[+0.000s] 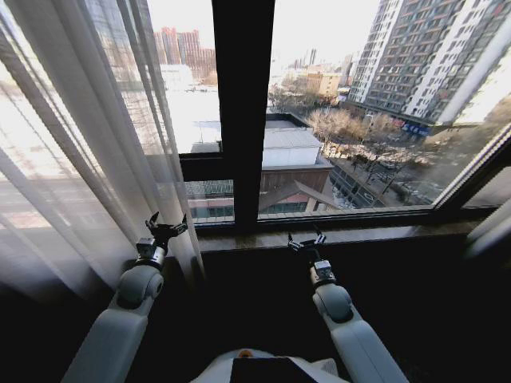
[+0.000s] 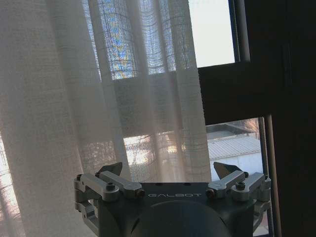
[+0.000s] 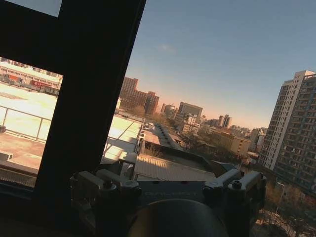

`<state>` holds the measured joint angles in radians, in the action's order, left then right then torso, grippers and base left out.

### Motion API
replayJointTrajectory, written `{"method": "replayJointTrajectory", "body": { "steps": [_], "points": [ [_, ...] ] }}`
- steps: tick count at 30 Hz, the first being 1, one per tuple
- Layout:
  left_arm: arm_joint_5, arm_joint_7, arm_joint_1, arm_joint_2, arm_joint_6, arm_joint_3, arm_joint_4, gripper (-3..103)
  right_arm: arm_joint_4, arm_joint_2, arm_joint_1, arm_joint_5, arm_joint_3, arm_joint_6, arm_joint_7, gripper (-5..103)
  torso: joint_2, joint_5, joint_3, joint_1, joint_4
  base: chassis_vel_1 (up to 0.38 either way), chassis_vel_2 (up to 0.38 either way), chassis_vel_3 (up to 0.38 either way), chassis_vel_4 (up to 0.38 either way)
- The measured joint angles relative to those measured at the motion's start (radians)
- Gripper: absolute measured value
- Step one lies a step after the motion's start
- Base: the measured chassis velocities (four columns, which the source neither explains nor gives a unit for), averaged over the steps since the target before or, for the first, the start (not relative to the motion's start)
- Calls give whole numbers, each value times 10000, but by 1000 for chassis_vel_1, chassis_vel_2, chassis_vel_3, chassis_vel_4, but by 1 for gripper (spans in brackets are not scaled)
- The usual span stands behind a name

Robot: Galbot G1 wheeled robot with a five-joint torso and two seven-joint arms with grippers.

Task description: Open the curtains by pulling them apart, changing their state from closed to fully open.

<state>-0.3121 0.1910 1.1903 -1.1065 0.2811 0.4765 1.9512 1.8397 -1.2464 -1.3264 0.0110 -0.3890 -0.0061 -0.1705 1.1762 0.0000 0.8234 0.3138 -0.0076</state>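
A dark window frame point(image 1: 243, 104) runs upright through the glass, with a crossbar point(image 1: 200, 166) to its left. A stone sill point(image 1: 335, 234) lies below. Outside stand a low flat-roofed building point(image 1: 291, 152), bare trees point(image 1: 339, 124) and tall apartment blocks point(image 1: 423, 56).

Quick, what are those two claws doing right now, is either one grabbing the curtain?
Left gripper: open, holding nothing, right beside the curtains.
Right gripper: open, holding nothing, by the window sill.
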Motion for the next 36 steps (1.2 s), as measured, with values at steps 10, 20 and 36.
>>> {"method": "replayJointTrajectory", "body": {
  "steps": [10, 20, 36],
  "points": [
    [-15, 431, -995, -53, -28, -800, -902, 100, -216, 60, 89, -66, -59, 103, 1, 100, 1, -1, 0, 0, 3, 0, 0, 0, 0],
    [-55, 1957, -1976, -345, -78, -1420, -1691, 100, -502, 82, 258, -124, -85, 154, -5, 100, 0, -1, 0, 0, 0, 0, 0, 0, 0],
    [-16, 2605, -1732, -325, -193, -438, -1965, 100, -893, 4, 667, -63, 226, 148, 28, 100, 0, -2, 1, 0, 2, 0, 0, 0, 0]
  ]
}}
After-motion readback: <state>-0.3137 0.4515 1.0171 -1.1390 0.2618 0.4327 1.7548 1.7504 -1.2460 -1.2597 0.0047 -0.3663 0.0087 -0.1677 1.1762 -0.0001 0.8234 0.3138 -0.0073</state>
